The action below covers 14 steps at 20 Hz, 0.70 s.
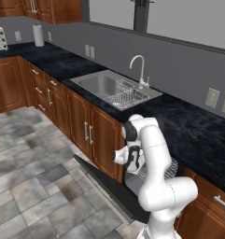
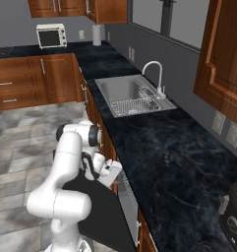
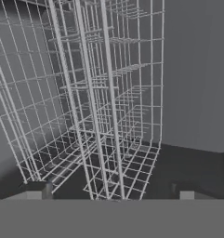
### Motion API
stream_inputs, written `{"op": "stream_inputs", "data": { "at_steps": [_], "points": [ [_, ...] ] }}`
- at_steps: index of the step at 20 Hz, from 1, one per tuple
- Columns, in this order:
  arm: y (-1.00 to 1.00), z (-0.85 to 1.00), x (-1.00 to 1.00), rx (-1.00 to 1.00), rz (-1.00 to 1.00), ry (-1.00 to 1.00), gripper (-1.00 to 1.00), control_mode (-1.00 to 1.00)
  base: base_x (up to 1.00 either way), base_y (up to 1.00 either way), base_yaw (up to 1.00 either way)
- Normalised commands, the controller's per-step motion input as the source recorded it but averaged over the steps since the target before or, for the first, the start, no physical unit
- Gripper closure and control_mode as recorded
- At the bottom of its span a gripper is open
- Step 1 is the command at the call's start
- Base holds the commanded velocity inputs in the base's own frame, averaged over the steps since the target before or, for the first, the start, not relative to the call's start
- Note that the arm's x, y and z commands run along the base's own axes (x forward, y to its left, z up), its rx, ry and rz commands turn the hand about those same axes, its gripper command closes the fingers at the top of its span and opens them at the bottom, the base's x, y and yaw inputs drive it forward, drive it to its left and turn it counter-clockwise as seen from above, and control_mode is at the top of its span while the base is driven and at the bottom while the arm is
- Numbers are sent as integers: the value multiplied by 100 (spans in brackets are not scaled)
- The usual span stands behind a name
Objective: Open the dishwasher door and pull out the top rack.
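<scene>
Two grey finger tips (image 3: 36,189) stand far apart at the bottom of the hand view, so we read the gripper (image 3: 113,191) as released, grasping nothing — between them we see bare wire and dark space. Ahead of the tips rises the top rack (image 3: 99,107), a grid of thin silver-white wire that runs away from the camera inside the dark cavity; whether the tips touch its nearest wires we cannot tell.

From the left base view we find the dishwasher door (image 1: 109,186) swung down and open, a flat dark panel tilting out over the tiled floor (image 1: 25,177) below the counter (image 1: 193,130). The arm's hand (image 1: 128,156) hangs just above that panel, close to the opening, and a patch of the rack's wire shows beside the arm's elbow, just under the counter edge. From the right base view the same panel lies dark beneath the arm, with the hand pointing toward the cabinet front.

Along the black counter we see a steel sink (image 1: 102,84) with a curved faucet (image 1: 139,70) and a small wire dish rack (image 1: 125,98) sitting in its nearer basin. Brown wooden cabinets (image 1: 81,121) run under the counter to the left of the open door. Farther back stand a white paper towel roll (image 1: 38,35) and a toaster oven (image 2: 51,35)
</scene>
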Motion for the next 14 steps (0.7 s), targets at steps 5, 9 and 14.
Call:
{"op": "stream_inputs", "data": {
  "at_steps": [5, 9, 14],
  "points": [
    [-18, -30, 33, -3, 0, 1, -100, -100, 0, 0, 0],
    [-13, -33, 33, -2, 0, 2, -100, -100, 0, 0, 0],
    [-10, -33, 33, -1, 0, 5, -100, -100, 0, 0, 0]
  ]
}}
